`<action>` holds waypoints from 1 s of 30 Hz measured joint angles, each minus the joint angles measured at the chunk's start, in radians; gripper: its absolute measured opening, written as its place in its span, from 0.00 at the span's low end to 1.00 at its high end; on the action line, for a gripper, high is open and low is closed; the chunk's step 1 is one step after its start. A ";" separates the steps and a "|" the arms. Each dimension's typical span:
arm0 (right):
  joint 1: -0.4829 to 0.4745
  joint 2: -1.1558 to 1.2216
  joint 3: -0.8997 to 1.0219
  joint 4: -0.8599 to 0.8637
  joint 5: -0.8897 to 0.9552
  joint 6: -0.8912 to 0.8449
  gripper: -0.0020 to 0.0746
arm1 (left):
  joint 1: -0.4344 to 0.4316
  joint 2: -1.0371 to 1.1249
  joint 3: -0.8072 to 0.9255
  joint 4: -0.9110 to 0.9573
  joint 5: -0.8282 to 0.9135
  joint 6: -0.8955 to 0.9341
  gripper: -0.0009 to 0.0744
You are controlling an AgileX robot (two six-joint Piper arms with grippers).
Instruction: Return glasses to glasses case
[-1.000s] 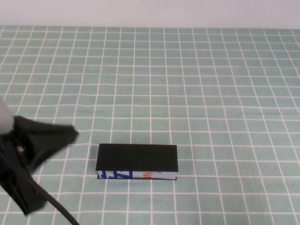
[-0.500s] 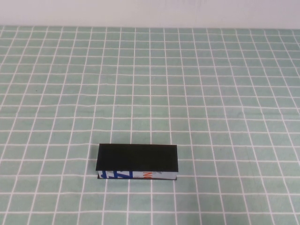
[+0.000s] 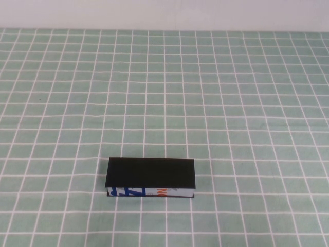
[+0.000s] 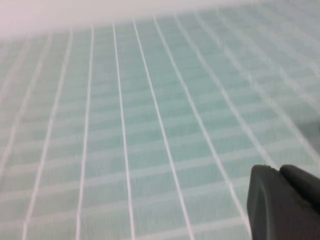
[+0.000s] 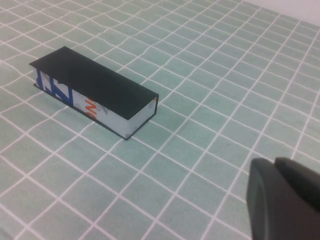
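The glasses case [image 3: 150, 177] lies with its black lid up, near the front middle of the table. Its white front edge with blue and orange print faces me. It also shows in the right wrist view [image 5: 92, 90]. The glasses are not in view. My left gripper [image 4: 277, 170] is outside the high view and hangs over bare checked cloth, its two dark fingers pressed together and empty. My right gripper [image 5: 274, 162] is also outside the high view, off to the case's right side and apart from it, fingers together and empty.
A green cloth with a white grid [image 3: 216, 92] covers the whole table. A pale wall runs along the far edge [image 3: 164, 13]. Nothing else stands on the cloth.
One second ago my left arm stood at the front left of the high view. It has pulled back out of that view. The case has not moved.
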 joint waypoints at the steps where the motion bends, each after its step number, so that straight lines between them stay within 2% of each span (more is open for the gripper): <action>1: 0.000 0.000 0.000 0.000 0.000 0.000 0.01 | 0.000 0.000 0.010 0.000 0.005 0.000 0.01; 30: 0.000 0.000 0.000 0.000 0.000 0.000 0.01 | 0.000 0.000 0.015 0.001 0.027 -0.006 0.01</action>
